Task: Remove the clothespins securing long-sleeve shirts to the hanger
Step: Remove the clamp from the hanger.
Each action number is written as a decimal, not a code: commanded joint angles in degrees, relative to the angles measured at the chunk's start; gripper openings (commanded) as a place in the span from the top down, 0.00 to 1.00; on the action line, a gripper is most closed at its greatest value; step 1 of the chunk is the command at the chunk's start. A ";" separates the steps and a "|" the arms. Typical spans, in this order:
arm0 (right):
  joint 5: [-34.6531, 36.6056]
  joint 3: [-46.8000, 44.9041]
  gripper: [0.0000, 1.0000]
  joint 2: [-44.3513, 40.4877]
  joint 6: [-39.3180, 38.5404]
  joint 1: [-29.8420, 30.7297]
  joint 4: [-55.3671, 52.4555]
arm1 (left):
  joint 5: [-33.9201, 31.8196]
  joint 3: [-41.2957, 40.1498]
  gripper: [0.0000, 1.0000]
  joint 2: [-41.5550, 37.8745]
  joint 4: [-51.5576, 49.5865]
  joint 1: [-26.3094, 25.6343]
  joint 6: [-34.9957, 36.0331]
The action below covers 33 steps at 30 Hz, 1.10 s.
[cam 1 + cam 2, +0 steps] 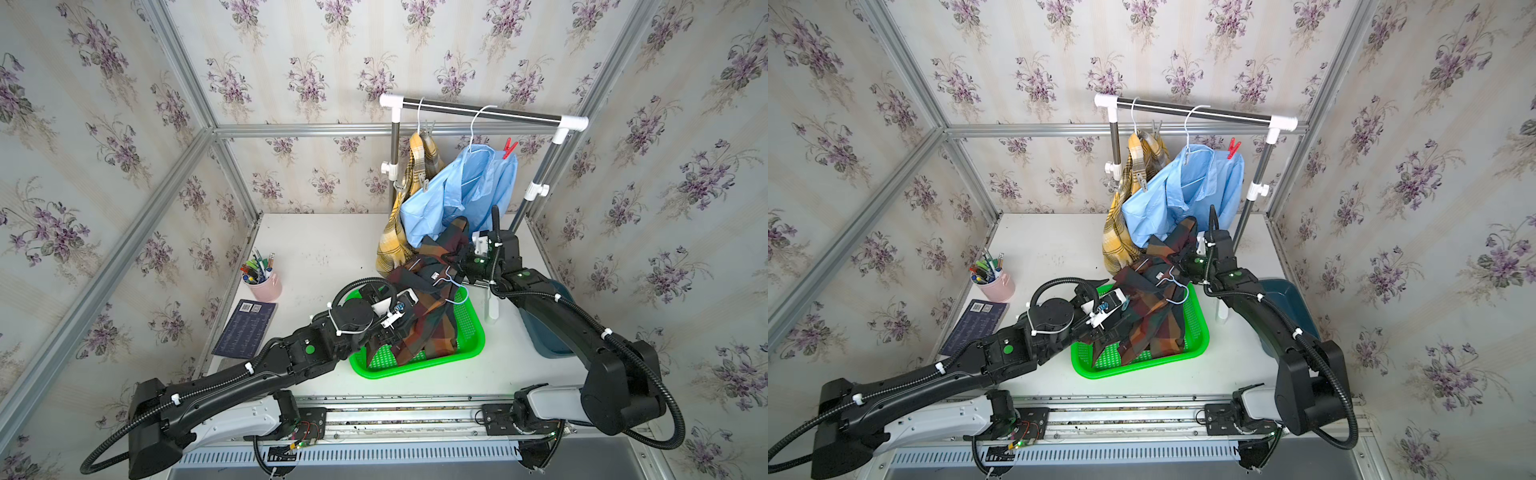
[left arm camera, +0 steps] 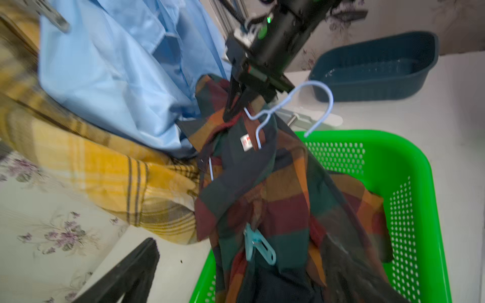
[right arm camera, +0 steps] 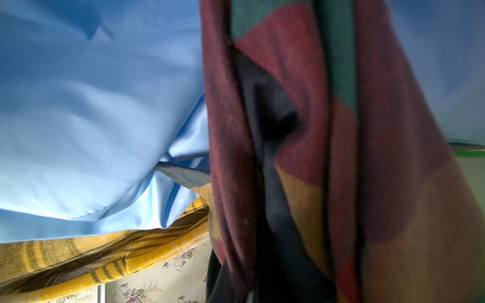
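Top views: yellow plaid shirt (image 1: 395, 245) and light blue shirt (image 1: 449, 199) are hanging on the rack (image 1: 482, 110) at the back of the bench (image 1: 316, 249). Red clothespin (image 1: 509, 148) is sitting on the blue shirt's shoulder, and a grey clothespin (image 1: 424, 183) is sitting on the plaid one. Dark check shirt (image 1: 428, 320) is draping down into the green basket (image 1: 471, 349). Right hand (image 1: 459, 254) is holding up its top end, pinched tight on the fabric. Left hand (image 1: 395, 332) is sitting against the check shirt over the basket. Pink pen cup (image 1: 994, 286) is standing well apart.

Left wrist: right hand is clamping the check shirt's collar fabric just beside the neck of the light blue wire hanger (image 2: 322, 99). Pale blue clothespin (image 2: 258, 246) is clipping a fold of the check shirt lower down. Left hand's fingers (image 2: 133, 270) are standing wide apart on either side of that fold. One is blurred, so contact with the pin can't be told.

Right wrist: check shirt is hanging close against the lens, with the blue and plaid shirts beside it. The grip can't be told from here.
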 commanded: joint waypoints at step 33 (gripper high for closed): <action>-6.33 -4.88 1.00 -1.71 0.39 -2.93 8.19 | 0.68 4.69 0.49 18.33 -1.09 3.98 13.01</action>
